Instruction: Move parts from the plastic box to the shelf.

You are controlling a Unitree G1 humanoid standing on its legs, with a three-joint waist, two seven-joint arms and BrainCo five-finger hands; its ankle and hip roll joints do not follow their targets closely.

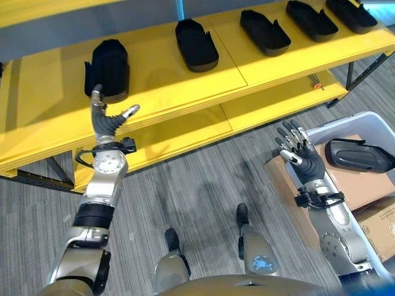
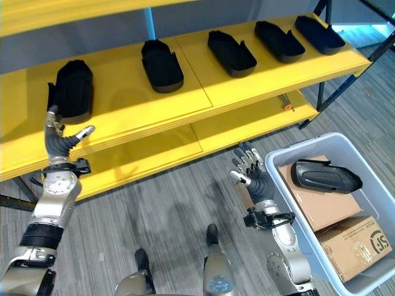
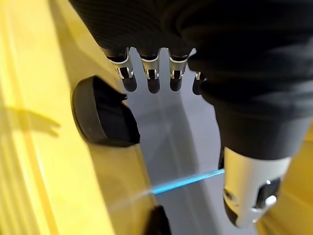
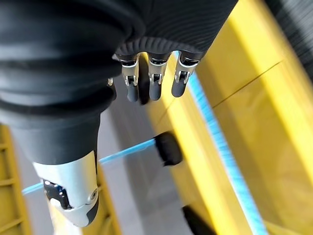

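My right hand (image 2: 254, 174) hangs empty with fingers loose just outside the plastic box's (image 2: 279, 156) near-left rim, nearer than my equally slack left hand (image 1: 108, 121) at the shelf (image 1: 185, 80) edge to the last black part (image 2: 325, 176), lying lengthwise across the cardboard.

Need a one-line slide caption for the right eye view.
Five black parts line the yellow shelf; one remains in the plastic box.
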